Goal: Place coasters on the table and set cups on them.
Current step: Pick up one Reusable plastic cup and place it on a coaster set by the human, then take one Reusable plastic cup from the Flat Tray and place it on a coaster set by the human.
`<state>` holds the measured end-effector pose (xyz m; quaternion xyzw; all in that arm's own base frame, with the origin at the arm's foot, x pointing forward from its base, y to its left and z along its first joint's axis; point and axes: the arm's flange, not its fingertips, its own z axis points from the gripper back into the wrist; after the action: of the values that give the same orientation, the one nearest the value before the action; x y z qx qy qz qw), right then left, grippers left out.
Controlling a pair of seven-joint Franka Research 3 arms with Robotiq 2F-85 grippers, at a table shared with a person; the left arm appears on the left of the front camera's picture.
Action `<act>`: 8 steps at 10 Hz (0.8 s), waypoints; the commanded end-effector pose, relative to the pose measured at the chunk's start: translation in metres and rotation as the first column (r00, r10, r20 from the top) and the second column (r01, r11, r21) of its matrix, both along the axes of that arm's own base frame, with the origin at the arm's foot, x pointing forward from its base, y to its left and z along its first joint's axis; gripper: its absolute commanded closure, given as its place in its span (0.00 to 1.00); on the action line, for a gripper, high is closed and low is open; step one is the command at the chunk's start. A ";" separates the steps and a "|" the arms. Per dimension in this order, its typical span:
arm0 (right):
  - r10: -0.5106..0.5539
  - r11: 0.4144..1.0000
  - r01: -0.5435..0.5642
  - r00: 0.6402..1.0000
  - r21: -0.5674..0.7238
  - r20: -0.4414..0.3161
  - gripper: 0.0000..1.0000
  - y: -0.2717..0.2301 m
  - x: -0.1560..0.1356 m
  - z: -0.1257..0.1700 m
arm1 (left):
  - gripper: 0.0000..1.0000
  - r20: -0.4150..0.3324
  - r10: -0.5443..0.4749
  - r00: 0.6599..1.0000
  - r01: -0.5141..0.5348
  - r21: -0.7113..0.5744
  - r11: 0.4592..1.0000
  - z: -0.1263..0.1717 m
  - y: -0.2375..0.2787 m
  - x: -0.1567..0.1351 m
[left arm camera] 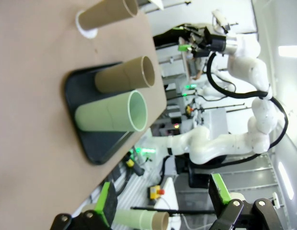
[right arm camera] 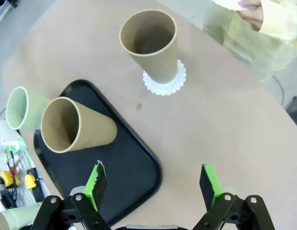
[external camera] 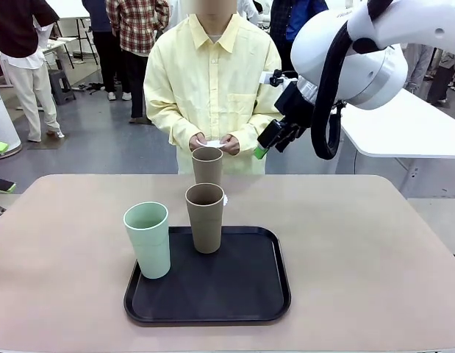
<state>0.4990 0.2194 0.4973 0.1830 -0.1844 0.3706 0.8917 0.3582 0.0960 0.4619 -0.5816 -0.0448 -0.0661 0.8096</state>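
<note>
Waiting on the tray (external camera: 264, 294), lower centre, mint cup (external camera: 148, 239) and brown cup (external camera: 205, 217) are seemingly awaiting coasters (right arm camera: 229, 4) the person (external camera: 212, 81) is holding; third cup (external camera: 207, 163) is sitting on its coaster (right arm camera: 163, 82) beyond. Left gripper (left arm camera: 162, 203) and right gripper (right arm camera: 153, 184) are hanging open.

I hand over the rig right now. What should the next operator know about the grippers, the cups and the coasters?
Left gripper: open, empty.
Right gripper: open, empty, raised over the far side of the table.
Done: far taupe cup stands on a coaster on the table.
Left: second taupe cup and mint cup stand on the black tray; each needs a coaster on the table.
The person's hands hold something white, probably coasters.
</note>
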 end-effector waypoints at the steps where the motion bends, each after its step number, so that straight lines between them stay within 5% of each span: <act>1: 0.004 0.999 -0.005 1.000 0.034 0.024 0.00 -0.006 -0.010 -0.002 | 0.00 0.013 -0.002 1.000 0.002 -0.008 1.000 0.001 0.001 0.000; 7: -0.006 1.000 0.006 1.000 0.010 0.006 0.00 -0.002 -0.006 0.005 | 0.00 0.013 -0.002 1.000 0.002 -0.008 1.000 0.001 0.001 0.000; 8: -0.092 0.995 0.095 0.993 0.042 -0.068 0.00 -0.039 -0.057 0.008 | 0.00 0.013 -0.002 1.000 0.002 -0.008 1.000 0.001 0.001 0.000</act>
<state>0.4840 0.2084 0.5022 0.1903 -0.1824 0.3544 0.8972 0.3583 0.0962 0.4619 -0.5815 -0.0447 -0.0660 0.8096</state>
